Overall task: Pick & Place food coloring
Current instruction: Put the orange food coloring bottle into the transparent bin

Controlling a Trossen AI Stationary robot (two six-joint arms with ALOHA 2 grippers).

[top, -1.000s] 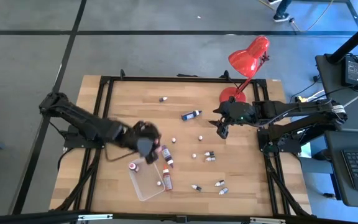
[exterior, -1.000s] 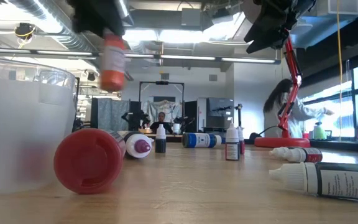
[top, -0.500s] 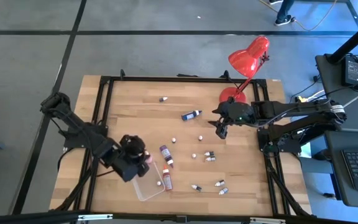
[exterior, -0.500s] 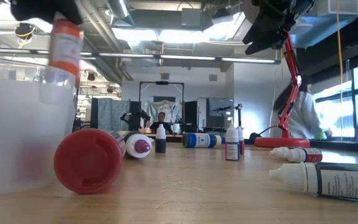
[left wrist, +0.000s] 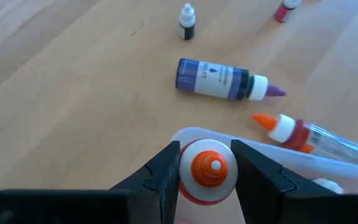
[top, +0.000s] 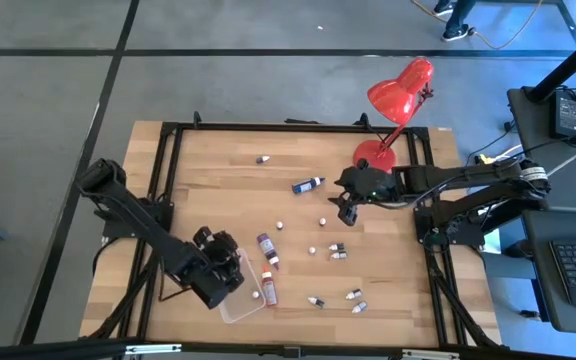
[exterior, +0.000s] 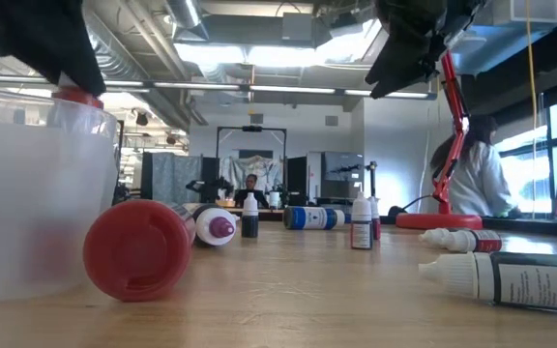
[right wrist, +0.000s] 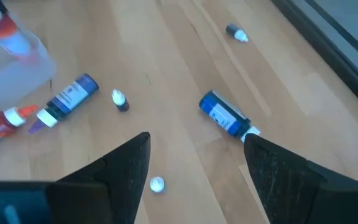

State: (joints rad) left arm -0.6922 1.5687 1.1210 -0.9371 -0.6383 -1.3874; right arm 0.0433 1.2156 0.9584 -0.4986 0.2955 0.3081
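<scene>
Left wrist view: left gripper (left wrist: 207, 169) clamps orange-capped bottle (left wrist: 207, 171) over clear tray (left wrist: 328, 165), near-left on table (top: 218, 170). Right gripper (right wrist: 194, 165) part open, holding nothing, above blue bottle (right wrist: 226, 117).

We see pale wood-grain table (top: 218, 165), black frame around it. Red desk lamp (top: 400, 92). Clear plastic tray (top: 240, 305), frosted white in low view. Red bottle with orange-red cap (left wrist: 208, 171) between black fingers of left gripper (left wrist: 207, 171). Blue-purple bottle (left wrist: 213, 78), white collar, purple tip. Red bottle with white collar, orange tip (left wrist: 291, 130). Blue bottle with white cap (right wrist: 227, 119). Small dark bottle, white cap (left wrist: 186, 20). We note right gripper (right wrist: 194, 165) black.
</scene>
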